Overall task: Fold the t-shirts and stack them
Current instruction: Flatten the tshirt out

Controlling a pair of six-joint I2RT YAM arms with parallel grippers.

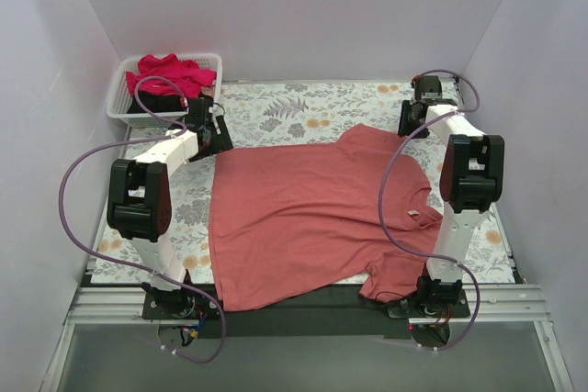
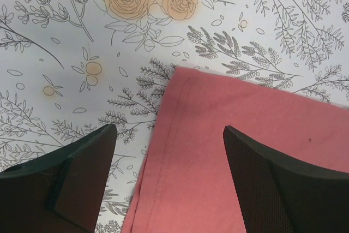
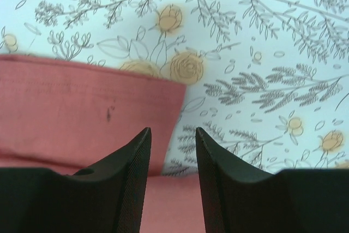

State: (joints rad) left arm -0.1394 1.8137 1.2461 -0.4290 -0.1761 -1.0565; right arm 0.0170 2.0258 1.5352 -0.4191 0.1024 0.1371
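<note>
A dusty coral-red t-shirt (image 1: 312,213) lies spread flat on the floral cloth, collar to the right. My left gripper (image 1: 214,131) is low over its far left hem corner. In the left wrist view it (image 2: 170,129) stands wide open, with the stitched hem corner (image 2: 180,135) beneath the gap. My right gripper (image 1: 413,115) is at the far right, beside the upper sleeve. In the right wrist view it (image 3: 173,130) is partly open with nothing between its fingers, and the sleeve edge (image 3: 82,102) lies just beyond. A crimson-pink tee (image 1: 173,72) and a black tee (image 1: 150,104) sit in the basket.
The white slatted basket (image 1: 120,98) stands at the back left corner, close behind the left gripper. White walls close in the table on three sides. Purple cables (image 1: 64,190) loop off both arms. The shirt's near edge hangs over the black front strip (image 1: 303,305).
</note>
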